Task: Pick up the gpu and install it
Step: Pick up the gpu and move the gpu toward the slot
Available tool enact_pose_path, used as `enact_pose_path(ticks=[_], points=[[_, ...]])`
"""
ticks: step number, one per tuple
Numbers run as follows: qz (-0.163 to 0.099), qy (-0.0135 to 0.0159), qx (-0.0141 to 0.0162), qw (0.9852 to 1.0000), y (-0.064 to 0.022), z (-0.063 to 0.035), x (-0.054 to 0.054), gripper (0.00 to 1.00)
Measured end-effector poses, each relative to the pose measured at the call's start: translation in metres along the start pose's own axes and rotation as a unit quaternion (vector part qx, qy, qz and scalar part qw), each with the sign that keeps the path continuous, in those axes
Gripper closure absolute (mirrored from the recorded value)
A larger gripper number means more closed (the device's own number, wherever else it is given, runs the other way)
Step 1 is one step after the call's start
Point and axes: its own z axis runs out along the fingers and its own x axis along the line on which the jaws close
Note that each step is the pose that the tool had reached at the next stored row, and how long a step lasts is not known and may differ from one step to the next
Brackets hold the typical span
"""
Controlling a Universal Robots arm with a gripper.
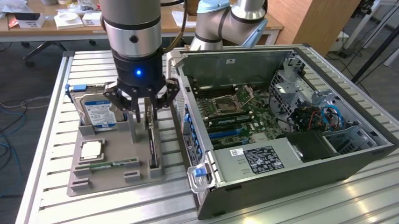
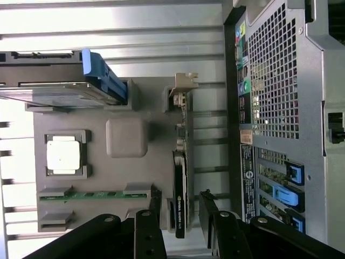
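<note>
Exterior view: gripper (image 1: 145, 112) spread open, low over the gray tray (image 1: 100, 176) on the bench (image 1: 56, 93). The gpu (image 1: 153, 147) stands on edge in its tray slot, just beside the open PC case (image 1: 299, 154); its far end is hidden behind the fingers. Wrist view: gpu (image 2: 180, 178) is edge-on between the fingers (image 2: 146, 229), with a gap on each side and nothing grasped. Card face not visible, finger bases cut off.

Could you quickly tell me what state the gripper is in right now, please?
Gripper: open, holding nothing, poised over the gpu.
</note>
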Motion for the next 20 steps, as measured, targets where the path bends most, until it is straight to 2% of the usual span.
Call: enact_pose_path(ticks=[20], points=[[0.000,0.0000,0.0000,1.0000,-0.0013,0.0297,0.001,0.59]])
